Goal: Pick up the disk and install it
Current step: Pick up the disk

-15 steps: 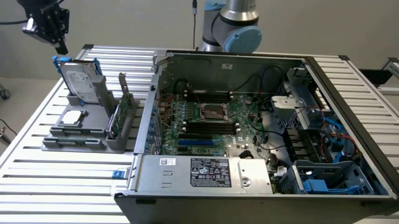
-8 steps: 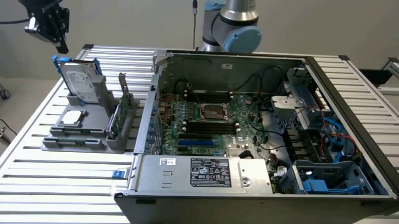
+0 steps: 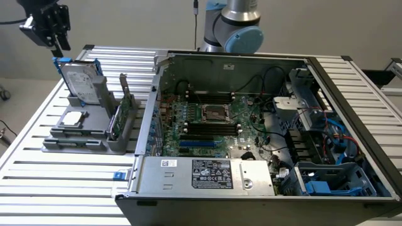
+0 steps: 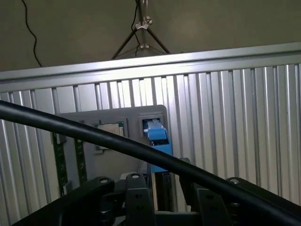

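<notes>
Where the flat, blue-edged disk (image 3: 84,82) stands, its grey holder (image 3: 86,143) is slotted.

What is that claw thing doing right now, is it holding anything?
Gripper: open, holding nothing; it hangs just above the disk, which stands upright in the grey holder.

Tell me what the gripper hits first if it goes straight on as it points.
Probably the blue-framed top edge of the disk, standing upright in the grey holder just below the gripper. Depth is hard to judge, so take that as likely.
</notes>
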Controlling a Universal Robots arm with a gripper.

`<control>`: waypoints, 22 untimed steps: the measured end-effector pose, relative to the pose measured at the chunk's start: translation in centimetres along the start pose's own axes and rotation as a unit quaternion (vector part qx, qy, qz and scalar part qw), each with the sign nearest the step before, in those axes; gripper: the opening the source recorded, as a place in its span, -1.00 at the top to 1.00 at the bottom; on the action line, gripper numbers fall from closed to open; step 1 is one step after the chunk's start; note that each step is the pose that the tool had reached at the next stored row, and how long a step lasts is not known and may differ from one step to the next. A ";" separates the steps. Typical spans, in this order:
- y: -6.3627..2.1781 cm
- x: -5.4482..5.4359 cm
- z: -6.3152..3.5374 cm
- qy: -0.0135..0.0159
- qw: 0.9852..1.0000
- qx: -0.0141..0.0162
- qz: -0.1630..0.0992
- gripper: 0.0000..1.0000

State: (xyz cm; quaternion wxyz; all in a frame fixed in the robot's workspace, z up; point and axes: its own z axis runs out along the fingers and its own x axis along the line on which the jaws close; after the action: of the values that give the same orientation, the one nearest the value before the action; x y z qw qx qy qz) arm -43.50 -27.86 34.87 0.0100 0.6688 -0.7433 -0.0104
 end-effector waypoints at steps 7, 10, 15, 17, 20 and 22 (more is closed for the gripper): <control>0.09 0.1 1.19 0.000 1.000 0.000 -0.004 -0.08; 0.11 0.1 1.73 0.000 1.000 0.000 -0.007 -0.08; 0.11 0.2 2.65 0.000 1.000 0.000 -0.017 -0.08; 0.12 0.1 3.01 0.001 1.000 0.000 -0.021 -0.08; 0.11 0.2 3.55 0.001 1.000 0.000 -0.028 -0.08; 0.11 0.2 3.93 0.001 0.999 0.000 -0.034 -0.08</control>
State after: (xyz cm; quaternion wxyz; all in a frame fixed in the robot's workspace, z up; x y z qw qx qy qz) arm -43.73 -27.99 30.94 0.0103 0.6938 -0.7200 -0.0100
